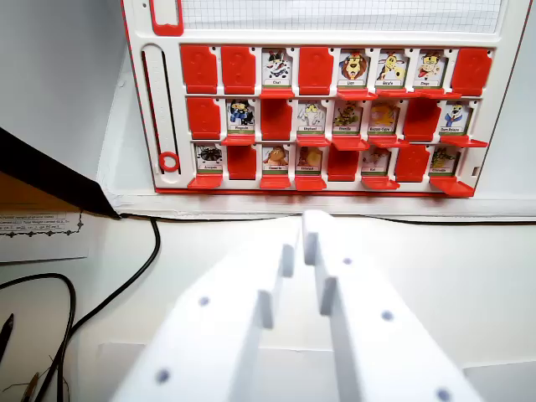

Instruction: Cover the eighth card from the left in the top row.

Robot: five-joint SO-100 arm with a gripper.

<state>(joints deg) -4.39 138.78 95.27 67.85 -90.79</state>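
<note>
The white table [469,276] fills most of the wrist view, and on its far part lies a big red and white game board [318,100] with three rows of small windows. Some windows are covered by red flaps, and the others show a card with a cartoon animal. In the top row, counted from the wrist view's left, the first, second and fourth windows are covered, while the third, fifth, sixth and seventh show their pictures. The eighth window [471,69], at the right end of this row, is covered by a red flap, so its card is hidden. At the left side of the board there is a long white slot with a small red ring [168,161] near its lower end. The white gripper [302,255] comes from the bottom of the view and points to the board, but it is well apart from it and over the bare table. Its two jaws stand almost together, with only a thin gap between them, and they hold nothing. A black cable [126,285] curves over the table at the left, near a sheet of printed paper [42,230].
</note>
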